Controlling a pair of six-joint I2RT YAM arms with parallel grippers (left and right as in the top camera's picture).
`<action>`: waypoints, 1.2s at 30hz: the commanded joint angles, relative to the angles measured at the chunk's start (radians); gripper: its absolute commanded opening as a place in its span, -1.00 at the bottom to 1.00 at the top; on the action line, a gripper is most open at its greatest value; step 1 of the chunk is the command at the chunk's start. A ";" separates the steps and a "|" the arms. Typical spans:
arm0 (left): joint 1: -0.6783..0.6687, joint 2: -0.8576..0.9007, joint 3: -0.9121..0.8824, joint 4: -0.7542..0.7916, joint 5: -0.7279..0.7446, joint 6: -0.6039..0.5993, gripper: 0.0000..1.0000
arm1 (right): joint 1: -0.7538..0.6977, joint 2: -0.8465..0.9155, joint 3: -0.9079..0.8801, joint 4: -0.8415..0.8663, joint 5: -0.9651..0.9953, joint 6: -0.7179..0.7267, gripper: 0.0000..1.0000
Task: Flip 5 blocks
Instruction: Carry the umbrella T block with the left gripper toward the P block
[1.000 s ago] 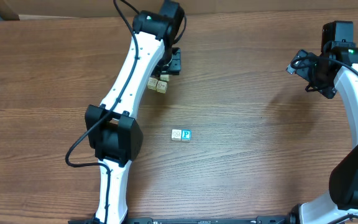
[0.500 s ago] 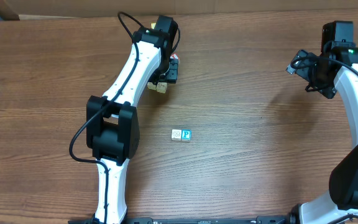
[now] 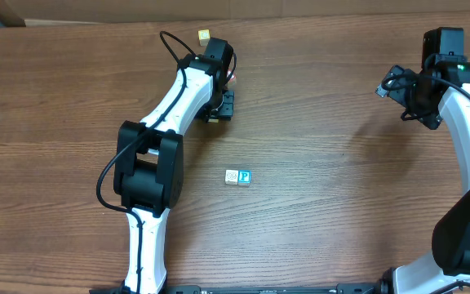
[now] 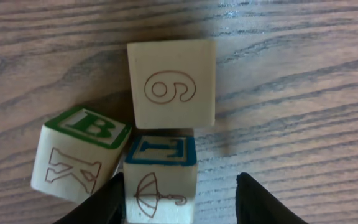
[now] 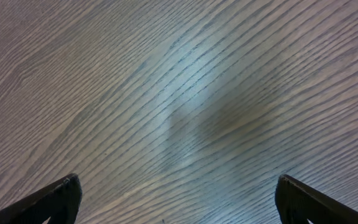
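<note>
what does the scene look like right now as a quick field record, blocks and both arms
mid-table pair: P block touching patterned block
cluster under left arm: numeral block, B/K block, umbrella block
left fingers: open, straddling umbrella block
right fingers: open, over bare table
far edge: yellow block

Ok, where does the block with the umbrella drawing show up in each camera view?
Overhead: mostly hidden beneath the left gripper, upper left of centre.
Left wrist: the umbrella block sits bottom centre, between the open fingers, just below the 6 block.
Right wrist: not in it; only the table shows.
Shared landmark: the left gripper, whose fingers frame the left wrist view.
</note>
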State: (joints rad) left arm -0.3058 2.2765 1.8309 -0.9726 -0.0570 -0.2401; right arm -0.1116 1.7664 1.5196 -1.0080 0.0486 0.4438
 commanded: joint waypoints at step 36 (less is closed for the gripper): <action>-0.011 -0.534 0.101 -0.610 0.002 -0.179 -0.63 | -0.001 -0.015 0.013 0.003 0.001 -0.006 1.00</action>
State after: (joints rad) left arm -0.3077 1.7412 1.9293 -1.5547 -0.0566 -0.3683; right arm -0.1116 1.7664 1.5196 -1.0080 0.0486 0.4438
